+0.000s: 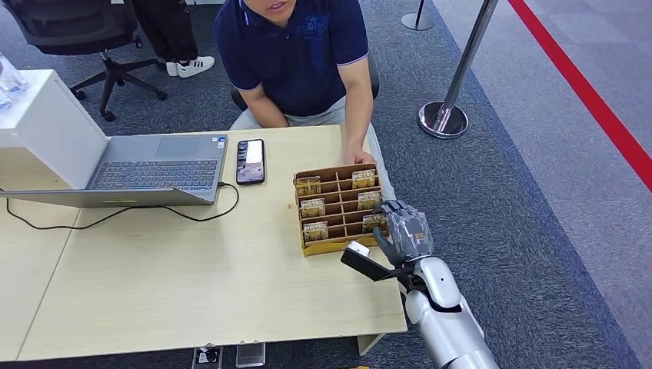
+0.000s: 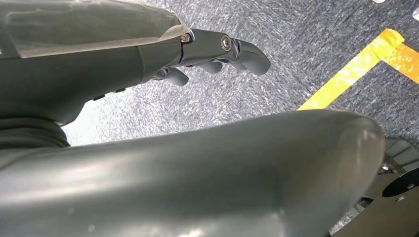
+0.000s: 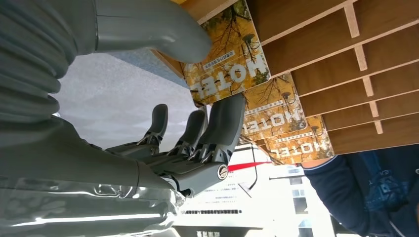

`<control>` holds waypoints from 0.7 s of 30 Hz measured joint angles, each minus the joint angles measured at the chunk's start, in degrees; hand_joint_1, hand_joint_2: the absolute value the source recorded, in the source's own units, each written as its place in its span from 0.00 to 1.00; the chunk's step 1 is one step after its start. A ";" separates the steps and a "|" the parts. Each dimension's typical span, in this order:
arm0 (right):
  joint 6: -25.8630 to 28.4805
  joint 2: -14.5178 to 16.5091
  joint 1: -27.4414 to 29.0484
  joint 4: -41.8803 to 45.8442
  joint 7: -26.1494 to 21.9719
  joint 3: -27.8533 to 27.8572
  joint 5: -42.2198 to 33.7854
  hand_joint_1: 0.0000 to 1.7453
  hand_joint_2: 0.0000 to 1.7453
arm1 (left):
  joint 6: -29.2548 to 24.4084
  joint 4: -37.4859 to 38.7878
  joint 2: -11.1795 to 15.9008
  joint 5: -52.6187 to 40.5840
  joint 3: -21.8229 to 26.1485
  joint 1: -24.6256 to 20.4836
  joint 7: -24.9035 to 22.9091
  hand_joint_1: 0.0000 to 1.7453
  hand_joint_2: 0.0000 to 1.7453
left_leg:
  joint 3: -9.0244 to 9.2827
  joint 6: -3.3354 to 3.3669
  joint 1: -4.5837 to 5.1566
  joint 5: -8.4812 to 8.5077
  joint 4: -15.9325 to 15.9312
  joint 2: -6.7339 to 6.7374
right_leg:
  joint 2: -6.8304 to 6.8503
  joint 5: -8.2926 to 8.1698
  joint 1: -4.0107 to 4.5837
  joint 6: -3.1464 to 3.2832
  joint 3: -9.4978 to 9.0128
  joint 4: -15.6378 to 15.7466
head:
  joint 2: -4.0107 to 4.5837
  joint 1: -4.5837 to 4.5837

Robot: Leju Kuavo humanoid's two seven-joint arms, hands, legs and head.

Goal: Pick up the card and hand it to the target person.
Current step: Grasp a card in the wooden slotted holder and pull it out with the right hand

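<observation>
A light wooden counter carried an open grey laptop, a black smartphone lying flat just beside it, and a brown cardboard organiser box divided into small compartments. Several yellow hotel cards printed with autumn trees stood in the compartments. The nearest of them, the yellow "HOTEL" card in the box's right-hand column, sat at the end closest to the robot, still inside its slot.

The robot's silver right hand was at the near right corner of the box. In the right wrist view its thick grey thumb lay on one side of that card and its darker fingers on the other, spread apart, the fingertips close to the card's edge; whether they actually touched it could not be told, and nothing was clamped.

A person in a navy polo shirt sat on the far side of the counter, one hand resting just behind the box.

The left hand hung over grey carpet beside a strip of yellow floor tape, its fingers held out open and holding nothing.
</observation>
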State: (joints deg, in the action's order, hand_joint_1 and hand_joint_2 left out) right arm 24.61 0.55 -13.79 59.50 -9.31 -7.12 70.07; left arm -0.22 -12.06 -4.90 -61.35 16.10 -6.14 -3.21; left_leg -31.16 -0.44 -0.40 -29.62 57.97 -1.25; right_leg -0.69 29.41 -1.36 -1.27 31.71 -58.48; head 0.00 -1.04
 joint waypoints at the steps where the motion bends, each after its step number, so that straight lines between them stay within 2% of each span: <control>1: -0.08 0.00 0.00 0.02 0.00 0.01 0.14 0.53 1.00 | -0.04 -0.01 0.00 -0.09 0.11 0.00 0.00 0.00 0.00 | 0.00 0.00 0.00 0.00 0.00 0.00 | 0.00 0.00 0.00 0.00 0.00 0.00 | 0.00 0.00; 5: -0.32 0.01 -0.01 0.02 0.00 0.10 0.24 0.56 1.00 | -0.18 0.01 -0.01 -0.38 0.41 0.02 0.14 0.00 0.00 | 0.00 0.00 0.00 0.00 0.00 0.00 | 0.00 0.00 0.00 0.00 0.00 0.00 | 0.00 0.00; 10: -0.62 0.00 0.47 0.11 -0.17 0.60 0.24 0.60 1.00 | -0.94 -0.01 -0.03 -0.46 0.44 0.09 3.26 0.00 0.00 | -0.01 0.00 0.00 0.00 0.00 -0.01 | 0.00 0.00 0.00 0.00 0.00 0.00 | 0.00 -0.02; 15: -0.63 -0.01 0.80 0.30 -0.51 0.89 0.24 0.73 1.00 | -1.25 0.01 -0.07 -0.46 0.45 0.09 4.66 0.00 0.00 | -0.01 0.00 0.00 0.00 0.00 0.00 | 0.00 0.00 0.00 0.00 0.00 0.00 | 0.00 0.00; 21: -0.48 0.02 0.46 0.30 -0.98 0.96 0.20 0.77 1.00 | -1.16 -0.01 -0.07 -0.52 0.49 0.08 6.74 0.00 0.00 | -0.01 0.00 0.00 0.00 0.00 0.00 | 0.00 0.00 0.00 0.00 0.00 0.00 | 0.00 0.00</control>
State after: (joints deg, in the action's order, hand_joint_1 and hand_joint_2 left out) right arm 24.13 0.57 -13.33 59.80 -10.29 -6.16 70.28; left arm -1.38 -12.07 -4.96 -61.87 16.58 -6.06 3.53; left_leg -31.17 -0.44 -0.40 -29.62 57.98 -1.25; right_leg -0.69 29.41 -1.36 -1.27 31.71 -58.47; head 0.00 -1.04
